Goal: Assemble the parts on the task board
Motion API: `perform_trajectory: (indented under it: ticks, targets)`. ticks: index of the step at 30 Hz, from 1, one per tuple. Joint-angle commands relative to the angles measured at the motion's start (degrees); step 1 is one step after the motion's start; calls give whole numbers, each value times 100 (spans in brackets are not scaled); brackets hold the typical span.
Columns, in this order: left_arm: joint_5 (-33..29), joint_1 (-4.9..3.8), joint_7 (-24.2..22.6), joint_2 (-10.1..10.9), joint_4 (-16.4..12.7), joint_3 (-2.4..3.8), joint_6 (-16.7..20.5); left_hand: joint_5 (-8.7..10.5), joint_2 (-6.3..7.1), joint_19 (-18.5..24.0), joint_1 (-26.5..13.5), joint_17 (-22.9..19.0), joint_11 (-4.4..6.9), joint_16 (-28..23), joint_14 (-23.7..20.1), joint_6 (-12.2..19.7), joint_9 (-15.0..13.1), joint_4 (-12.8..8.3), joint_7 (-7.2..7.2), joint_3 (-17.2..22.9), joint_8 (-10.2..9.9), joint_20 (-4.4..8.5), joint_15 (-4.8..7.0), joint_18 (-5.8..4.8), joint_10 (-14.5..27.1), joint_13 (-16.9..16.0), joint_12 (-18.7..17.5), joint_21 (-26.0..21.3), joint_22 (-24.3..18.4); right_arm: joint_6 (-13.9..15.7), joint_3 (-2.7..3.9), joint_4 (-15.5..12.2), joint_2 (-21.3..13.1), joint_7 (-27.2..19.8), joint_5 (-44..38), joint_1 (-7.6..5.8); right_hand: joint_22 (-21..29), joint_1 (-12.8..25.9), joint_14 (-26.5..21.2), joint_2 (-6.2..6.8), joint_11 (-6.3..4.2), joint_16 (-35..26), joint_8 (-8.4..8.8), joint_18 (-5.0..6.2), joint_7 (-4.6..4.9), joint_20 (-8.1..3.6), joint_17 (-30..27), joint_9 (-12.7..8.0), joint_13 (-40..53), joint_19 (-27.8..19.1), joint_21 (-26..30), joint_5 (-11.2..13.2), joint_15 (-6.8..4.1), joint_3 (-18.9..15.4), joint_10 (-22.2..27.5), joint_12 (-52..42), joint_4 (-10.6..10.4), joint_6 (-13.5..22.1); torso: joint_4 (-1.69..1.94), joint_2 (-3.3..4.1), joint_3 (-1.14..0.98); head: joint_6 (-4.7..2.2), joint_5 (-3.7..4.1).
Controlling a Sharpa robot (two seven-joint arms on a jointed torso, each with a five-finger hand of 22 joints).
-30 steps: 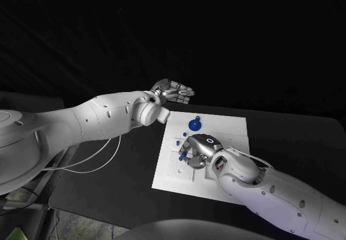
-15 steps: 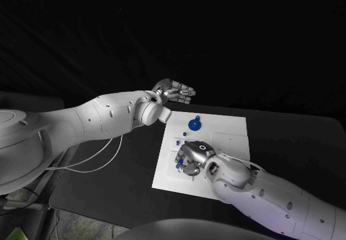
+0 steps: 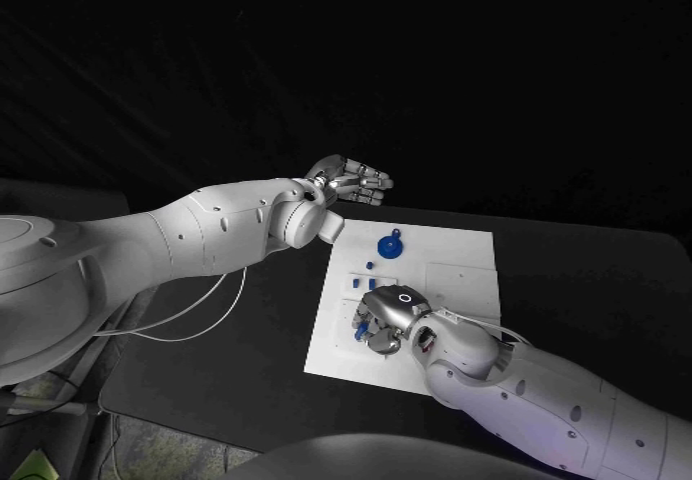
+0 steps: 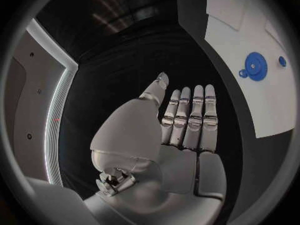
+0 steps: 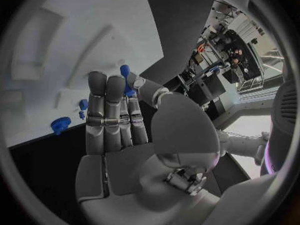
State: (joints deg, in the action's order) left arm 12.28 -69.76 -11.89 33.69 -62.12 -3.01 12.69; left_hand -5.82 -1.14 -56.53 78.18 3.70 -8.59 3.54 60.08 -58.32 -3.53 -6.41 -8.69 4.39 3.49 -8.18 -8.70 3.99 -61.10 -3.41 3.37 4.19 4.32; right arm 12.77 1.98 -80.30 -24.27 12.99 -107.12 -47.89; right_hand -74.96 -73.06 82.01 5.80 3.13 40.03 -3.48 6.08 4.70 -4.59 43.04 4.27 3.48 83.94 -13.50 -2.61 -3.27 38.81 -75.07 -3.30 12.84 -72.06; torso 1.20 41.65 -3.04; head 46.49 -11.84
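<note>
Since a second ago the right hand (image 3: 387, 317) has been drawn back toward the near-left part of the board (image 3: 462, 262), and the small blue part it covered earlier is now in plain view just beyond it. No shift is seen in the left hand (image 3: 346, 182) over the same second.

The white board is laid flat on the black table (image 3: 577, 270), and the right hand is held over its left half, fingers curled downward. In the right wrist view the fingers (image 5: 106, 110) are seen side by side and nearly straight, with the thumb set apart beside them. A blue part (image 5: 127, 80) is seen just past the fingertips, between them and the thumb, its long axis running roughly along the fingers; whether it is pinched or only touched cannot be told.

The left hand is held in the air off the board's far-left corner. Its fingers (image 4: 190, 115) are kept straight and close together, the thumb slightly aside, and nothing is held.

A blue gear (image 3: 389, 247) is seen lying flat on the board's far part, well beyond the right fingertips, with a small tab at its rim pointing away from the robot. Three smaller blue pieces (image 3: 371, 267) are seen between the gear and the right hand.
</note>
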Motion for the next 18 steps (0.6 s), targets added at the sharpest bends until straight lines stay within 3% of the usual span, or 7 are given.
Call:
perform_trajectory:
  ticks: [1, 18]
  targets:
    - [-33, -3, -35, 5, -5, 3, -104, 22, -27, -33, 3, 0, -9, -3, -10, 29, -4, 40, 2, 0, 8, -5, -15, 37, 32, 2, 0, 10, -8, -60, -10, 38, 18, 89, -150, 15, -14, 26, 7, -52, -145, -29, -22, 107, 0, -33, 6, 9, 7, 9, 28, -14, -27, 18, -202, -20, 43, -24, -7, -3, 6, -4, 37]
    - [-29, -3, -8, 12, 9, 2, -100, 22, -12, -22, 3, -2, -14, -5, -48, 28, -4, 43, 2, -8, 8, -11, -22, 36, 42, 1, 0, 5, -10, 39, -127, 246, 127, 111, -354, 31, -60, 28, 9, -43, -145, -32, -22, 103, -1, -33, 5, 8, 8, 17, 42, -14, -26, 50, -208, -20, 60, -31, -5, -1, -4, -19, 45]
